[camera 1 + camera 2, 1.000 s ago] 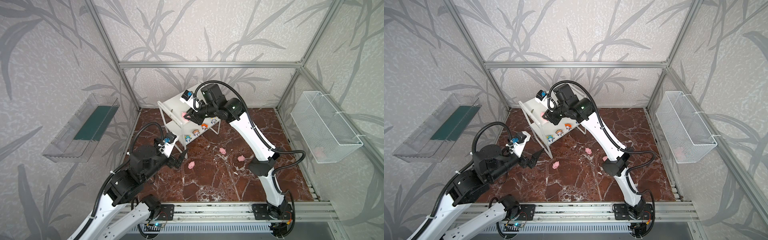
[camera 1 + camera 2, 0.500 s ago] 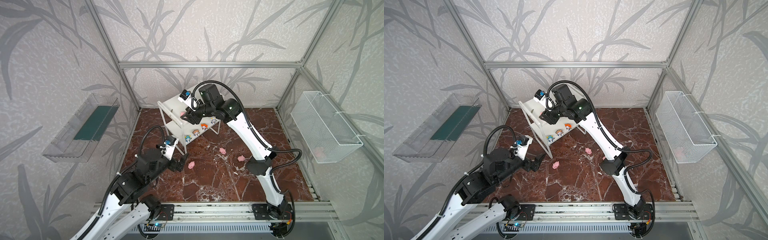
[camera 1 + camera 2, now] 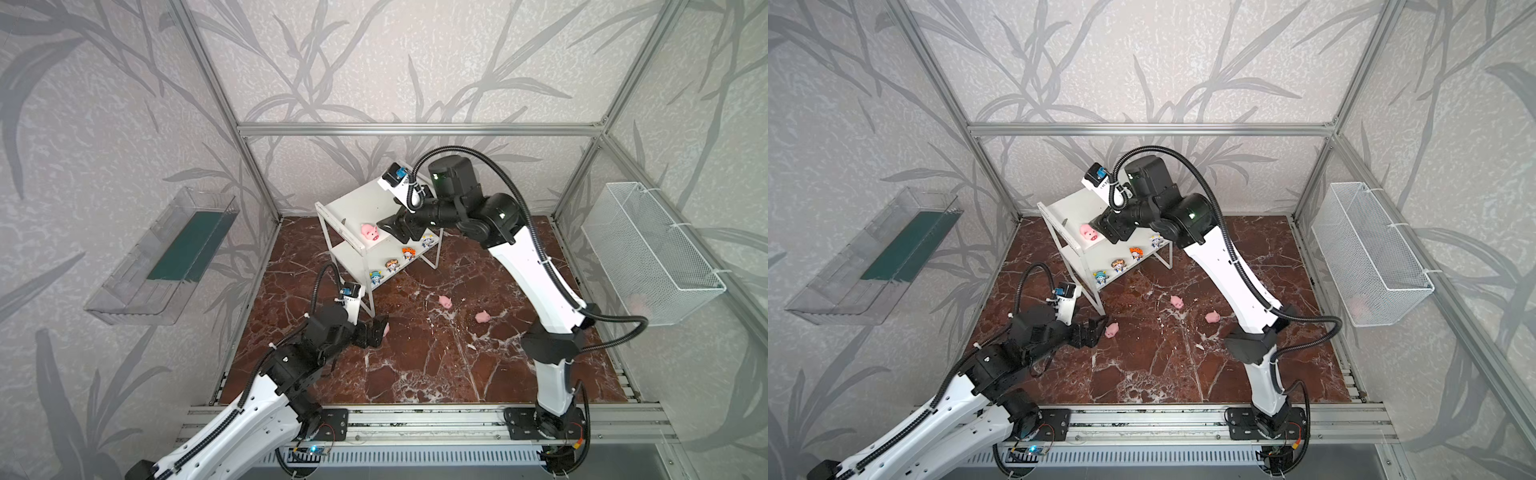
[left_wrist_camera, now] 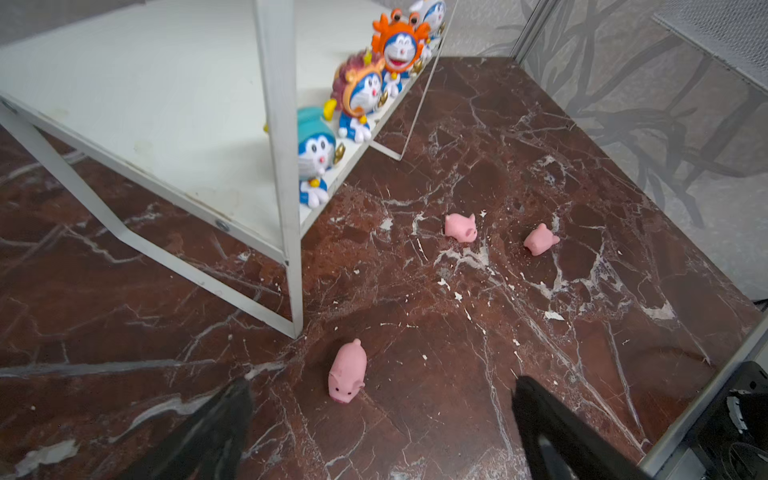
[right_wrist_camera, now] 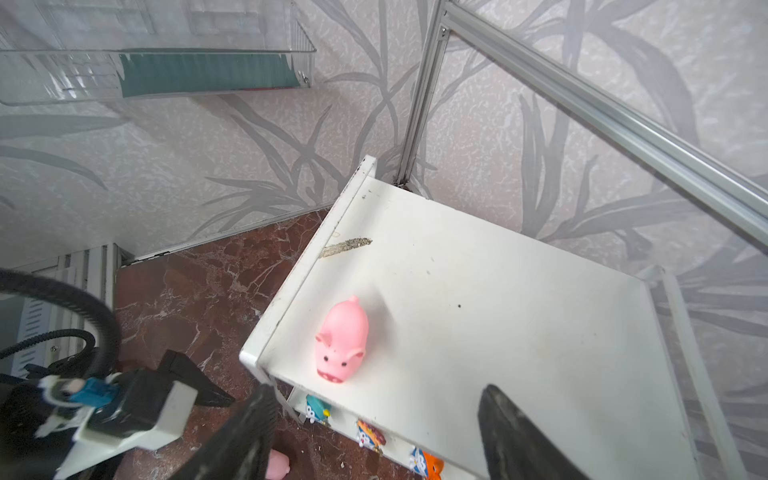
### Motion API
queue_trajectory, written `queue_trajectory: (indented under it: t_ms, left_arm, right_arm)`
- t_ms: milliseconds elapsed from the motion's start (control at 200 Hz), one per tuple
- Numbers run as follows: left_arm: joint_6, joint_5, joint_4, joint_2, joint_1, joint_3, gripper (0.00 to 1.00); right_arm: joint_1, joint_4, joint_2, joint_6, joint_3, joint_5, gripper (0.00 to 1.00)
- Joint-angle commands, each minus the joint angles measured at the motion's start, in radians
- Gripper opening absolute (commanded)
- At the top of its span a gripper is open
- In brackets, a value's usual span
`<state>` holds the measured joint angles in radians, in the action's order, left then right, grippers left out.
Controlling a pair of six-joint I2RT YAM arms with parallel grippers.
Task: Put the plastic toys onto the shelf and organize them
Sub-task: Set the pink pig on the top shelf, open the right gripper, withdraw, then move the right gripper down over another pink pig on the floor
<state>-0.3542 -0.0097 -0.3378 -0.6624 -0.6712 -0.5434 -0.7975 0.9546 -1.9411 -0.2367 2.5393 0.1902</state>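
The white shelf stands at the back of the marble floor. One pink pig rests free near the front corner of its top board. My right gripper hovers open just behind that pig, touching nothing. Several cartoon figurines line the lower board. Three pigs lie on the floor: two in the middle and one by the shelf's front leg. My left gripper is open wide, still well above the floor, with that nearest pig just ahead of its fingertips.
The shelf's thin front leg stands close beside my left gripper. A clear plastic bin hangs on the left wall. A white wire basket hangs on the right wall with something pink inside. Aluminium frame posts bound the floor.
My right gripper has opened and let the pig go onto the top board, then drawn back slightly. The left arm has reached forward and lower toward the floor pig by the shelf leg.
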Motion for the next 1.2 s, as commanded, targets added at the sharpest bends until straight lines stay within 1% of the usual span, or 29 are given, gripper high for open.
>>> queue_trajectory:
  t_ms: [0, 45, 115, 190, 295, 410, 550, 690, 820, 945, 1040, 1200]
  left_arm:
    - [-0.084, 0.021, 0.089, -0.004, 0.0, 0.055, 0.99]
    - [-0.095, 0.026, 0.117, -0.007, 0.001, 0.082, 0.99]
    - [-0.11, 0.032, 0.15, -0.02, 0.001, 0.115, 0.99]
    - [-0.117, 0.031, 0.173, -0.044, 0.001, 0.139, 0.99]
    - [-0.127, 0.038, 0.22, -0.085, -0.002, 0.178, 0.98]
    - [-0.128, 0.07, 0.338, -0.128, -0.001, 0.236, 0.99]
    - [-0.099, 0.104, 0.423, -0.238, -0.001, 0.245, 0.99]
    - [-0.083, 0.095, 0.497, -0.325, -0.001, 0.25, 0.99]
    - [-0.077, 0.078, 0.552, -0.388, -0.001, 0.255, 0.99]
    - [-0.086, 0.063, 0.604, -0.46, 0.001, 0.255, 0.99]
    - [-0.108, 0.056, 0.64, -0.507, 0.0, 0.26, 0.99]
    - [-0.144, 0.071, 0.687, -0.534, -0.002, 0.28, 0.99]
  right_arm:
    - [0.004, -0.077, 0.169, -0.017, -0.206, -0.072, 0.78]
    - [0.004, -0.171, 0.273, -0.017, -0.359, -0.089, 0.79]
    - [0.004, -0.311, 0.434, -0.012, -0.603, -0.119, 0.83]
    - [0.004, -0.41, 0.584, -0.01, -0.797, -0.157, 0.85]
    - [0.004, -0.434, 0.727, -0.004, -0.975, -0.214, 0.86]
    - [0.004, -0.484, 0.849, 0.017, -1.169, -0.249, 0.86]
    - [0.003, -0.545, 0.962, 0.057, -1.375, -0.218, 0.89]
    - [0.0, -0.562, 1.019, 0.098, -1.519, -0.201, 0.89]
    - [-0.005, -0.563, 1.032, 0.151, -1.606, -0.18, 0.89]
    - [-0.009, -0.563, 1.037, 0.187, -1.642, -0.166, 0.89]
    - [-0.009, -0.555, 1.047, 0.197, -1.66, -0.177, 0.89]
    - [-0.009, -0.543, 1.051, 0.197, -1.67, -0.195, 0.89]
